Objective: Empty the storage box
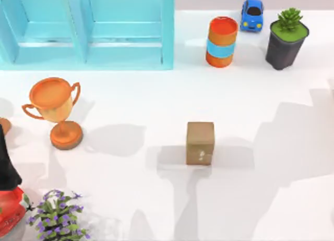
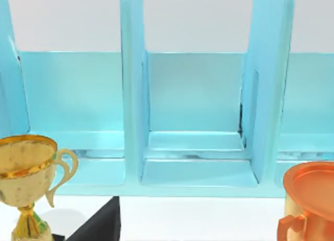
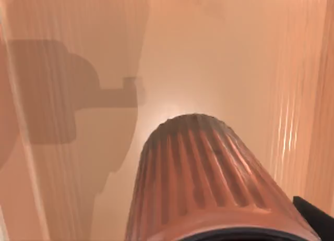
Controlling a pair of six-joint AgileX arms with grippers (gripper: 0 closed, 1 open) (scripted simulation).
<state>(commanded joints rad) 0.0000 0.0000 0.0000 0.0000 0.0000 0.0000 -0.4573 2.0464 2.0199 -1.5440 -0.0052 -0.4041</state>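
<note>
The storage box (image 1: 88, 29) is a light-blue open case with upright dividers, standing at the table's back left. In the left wrist view the storage box (image 2: 195, 121) faces me, and the compartments I can see hold nothing. A dark wedge (image 2: 99, 223) at that view's edge looks like part of my left gripper. The right wrist view looks closely at a ribbed, orange-tinted pot (image 3: 203, 178), with a dark sliver (image 3: 315, 215) at the corner that may belong to my right gripper.
An orange trophy (image 1: 55, 110) stands at the left and a brown cube-shaped box (image 1: 200, 142) mid-table. At the back right are an orange can with a blue band (image 1: 222, 41), a blue toy car (image 1: 252, 14) and a potted plant (image 1: 286, 37). Purple flowers (image 1: 57, 217) sit front left.
</note>
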